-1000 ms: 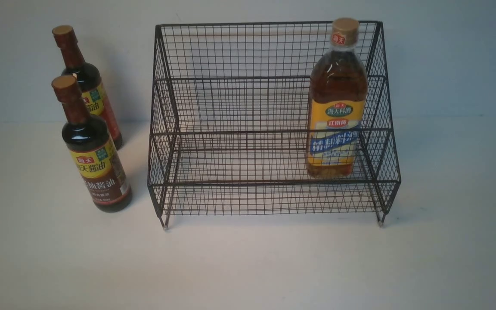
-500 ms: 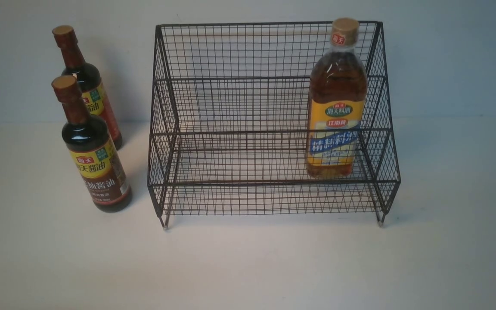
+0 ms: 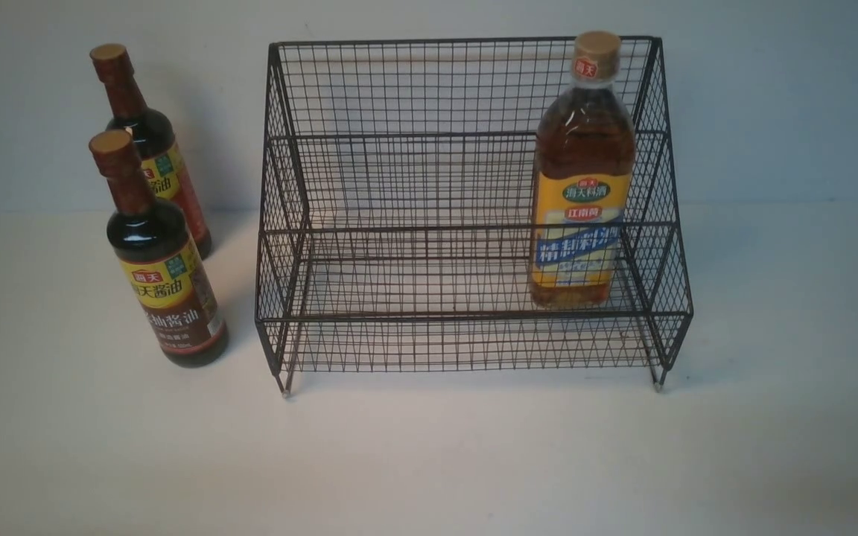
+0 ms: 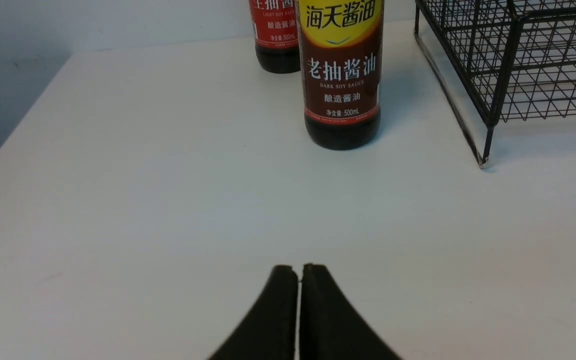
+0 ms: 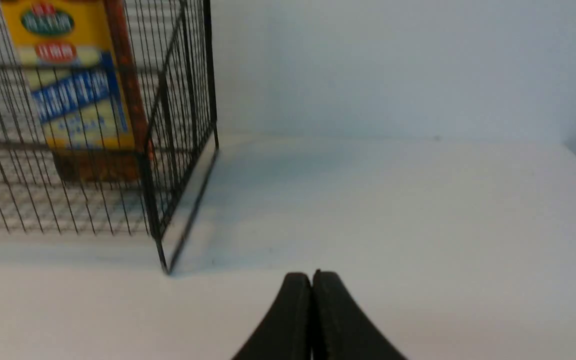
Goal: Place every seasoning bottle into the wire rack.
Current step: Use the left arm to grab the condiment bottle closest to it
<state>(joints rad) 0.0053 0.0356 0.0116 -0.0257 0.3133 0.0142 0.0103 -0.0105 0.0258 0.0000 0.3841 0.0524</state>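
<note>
The black wire rack [image 3: 414, 134] stands at the middle back of the white table. The amber bottle [image 3: 582, 179] with a yellow-blue label stands upright inside it on the right; it also shows in the right wrist view [image 5: 75, 95]. Two dark soy-sauce bottles stand upright on the table left of the rack, one nearer [image 3: 161, 260] and one behind it [image 3: 150, 141]. In the left wrist view the nearer one [image 4: 342, 80] stands ahead of my left gripper [image 4: 299, 267], which is shut and empty. My right gripper [image 5: 312, 275] is shut and empty, well short of the rack.
The white table [image 3: 429, 461] runs to a pale wall behind. The table's left edge [image 4: 13, 135] shows in the left wrist view. The rack's left front foot [image 4: 483, 160] stands right of the nearer soy-sauce bottle.
</note>
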